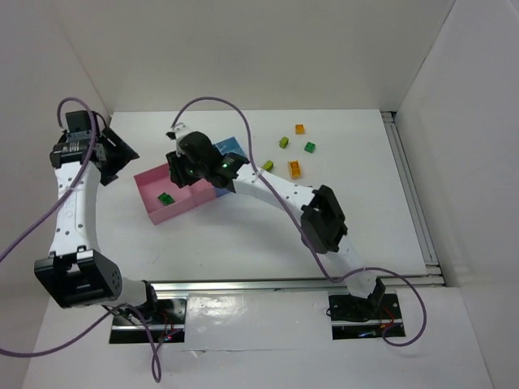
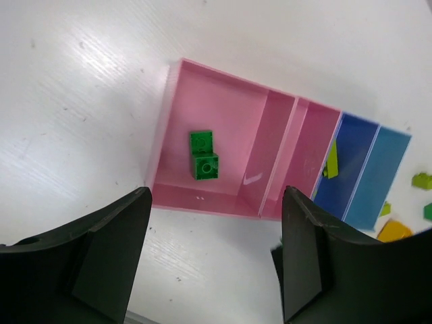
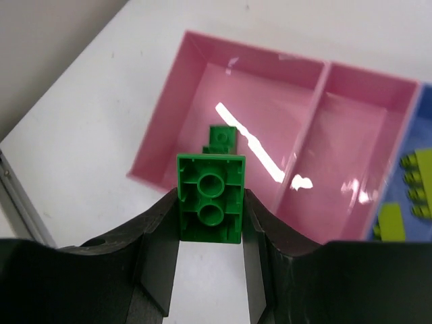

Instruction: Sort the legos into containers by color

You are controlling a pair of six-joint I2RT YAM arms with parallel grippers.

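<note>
Your right gripper [image 3: 210,209] had its jaws clamped on the two long sides of a dark green brick [image 3: 210,192]. Its hollow underside faced the wrist camera, and it hung over the outer wall of the pink bin [image 3: 162,121]. That bin's end compartment held two more dark green bricks [image 2: 206,165], touching each other (the right wrist view showed only one, half hidden behind the held brick).

Your left gripper [image 2: 214,223] hung over the tabletop [image 1: 365,211] beside the bins, jaws spread wide with nothing between them. A lime-green brick [image 2: 331,160] lay in the blue bin [image 2: 354,189] next to the pink compartments.

To the right of the bins, loose bricks lay apart on the tabletop: a far orange brick [image 1: 299,129], a nearer orange brick [image 1: 294,169], a far lime brick [image 1: 284,143], a nearer lime brick [image 1: 268,165] and a loose green brick [image 1: 310,147].
</note>
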